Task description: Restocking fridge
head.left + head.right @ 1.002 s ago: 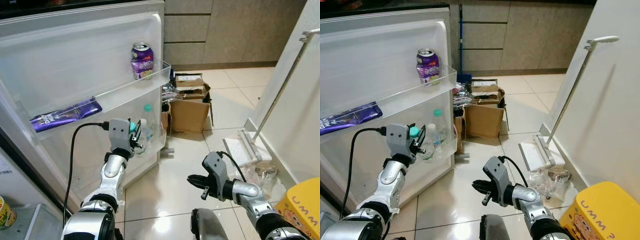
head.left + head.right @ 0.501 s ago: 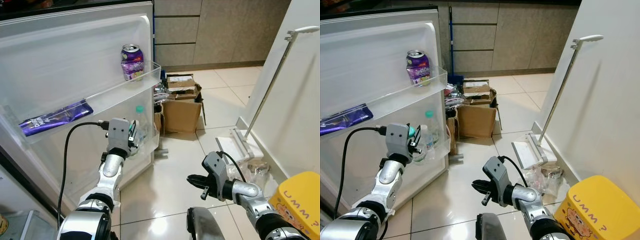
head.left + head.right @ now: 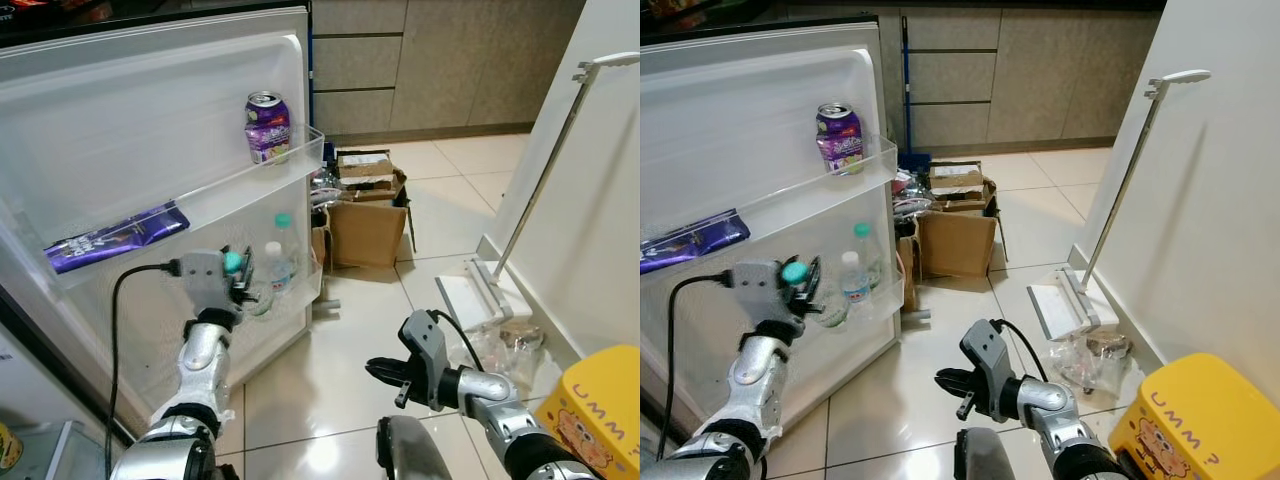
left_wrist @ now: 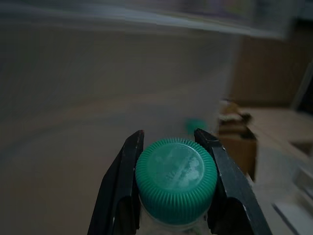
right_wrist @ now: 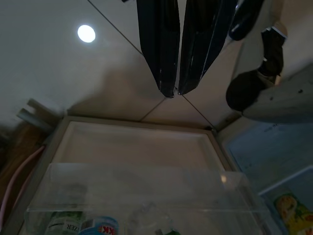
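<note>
Your fridge door stands open; its upper shelf carries a purple can and a purple packet. Its lower shelf has two bottles. Your left gripper is clenched on a green-capped bottle just beside that lower shelf. Your right gripper hangs low over the floor, fingers pressed together, grasping nothing.

Bottle body beneath cap
</note>
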Robot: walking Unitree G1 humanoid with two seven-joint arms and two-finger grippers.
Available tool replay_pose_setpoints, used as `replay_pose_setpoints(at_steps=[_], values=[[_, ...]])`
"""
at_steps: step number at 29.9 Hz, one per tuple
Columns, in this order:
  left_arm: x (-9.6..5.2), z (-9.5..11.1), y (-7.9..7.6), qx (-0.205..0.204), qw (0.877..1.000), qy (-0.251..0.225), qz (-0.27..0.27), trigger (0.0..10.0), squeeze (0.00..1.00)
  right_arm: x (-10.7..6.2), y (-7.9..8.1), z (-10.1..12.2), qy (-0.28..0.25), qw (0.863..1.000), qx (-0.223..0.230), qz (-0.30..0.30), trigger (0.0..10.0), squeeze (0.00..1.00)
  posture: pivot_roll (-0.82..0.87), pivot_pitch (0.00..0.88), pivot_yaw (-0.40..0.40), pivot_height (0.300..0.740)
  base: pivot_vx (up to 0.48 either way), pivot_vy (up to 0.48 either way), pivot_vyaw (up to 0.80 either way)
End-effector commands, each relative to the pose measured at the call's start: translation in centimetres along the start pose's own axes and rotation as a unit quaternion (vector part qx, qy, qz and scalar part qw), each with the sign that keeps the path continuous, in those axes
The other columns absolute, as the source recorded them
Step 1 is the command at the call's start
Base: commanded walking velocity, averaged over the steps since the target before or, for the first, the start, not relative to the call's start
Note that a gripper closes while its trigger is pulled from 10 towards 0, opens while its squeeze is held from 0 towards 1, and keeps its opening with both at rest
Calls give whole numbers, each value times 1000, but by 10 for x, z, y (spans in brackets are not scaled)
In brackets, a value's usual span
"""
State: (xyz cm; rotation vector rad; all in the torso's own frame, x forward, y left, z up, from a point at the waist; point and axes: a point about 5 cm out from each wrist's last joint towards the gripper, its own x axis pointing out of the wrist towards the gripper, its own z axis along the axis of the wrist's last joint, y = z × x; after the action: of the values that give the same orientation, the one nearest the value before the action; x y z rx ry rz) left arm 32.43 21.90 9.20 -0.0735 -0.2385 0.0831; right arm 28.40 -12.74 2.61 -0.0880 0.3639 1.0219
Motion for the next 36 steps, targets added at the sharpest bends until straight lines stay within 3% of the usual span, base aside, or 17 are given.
replay_pose_setpoints(at_steps=[1,3,8,12,13,24,28,32,36], values=[[-8,-2,25,1,999,12,32,10000,0,0,2,-3,0,1000,13,2,10000,0,-129,0,-25,500,0,0,0],[-9,3,33,-2,1000,-6,30,10000,0,1,2,-3,-2,1000,14,3,10000,0,-122,0,-24,500,0,0,0],[-11,3,36,2,1000,-4,27,10000,0,2,2,-2,-3,1000,14,4,10000,0,-117,0,-25,500,0,0,0],[-13,-2,31,8,1000,7,12,10000,0,2,3,-2,-2,1000,13,5,10000,0,-119,0,-23,500,0,0,0],[-15,-4,22,-3,1000,4,-7,10000,0,2,3,-2,-4,1000,13,7,10000,0,-121,0,-20,500,0,0,0],[-15,-10,12,-15,1000,19,-16,10000,0,5,8,-5,-8,1000,16,8,10000,0,-127,0,7,500,0,0,0],[-12,-12,7,-30,999,28,-11,10000,0,7,11,-5,-12,1000,20,8,10000,0,-129,0,14,500,0,0,0],[0,-7,-2,-65,997,22,-17,10000,0,10,16,-8,-14,999,26,13,10000,0,-135,0,23,500,0,0,0],[3,-4,-3,-68,997,17,-19,10000,0,11,17,-9,-14,999,27,14,10000,0,-137,0,25,500,0,0,0]])
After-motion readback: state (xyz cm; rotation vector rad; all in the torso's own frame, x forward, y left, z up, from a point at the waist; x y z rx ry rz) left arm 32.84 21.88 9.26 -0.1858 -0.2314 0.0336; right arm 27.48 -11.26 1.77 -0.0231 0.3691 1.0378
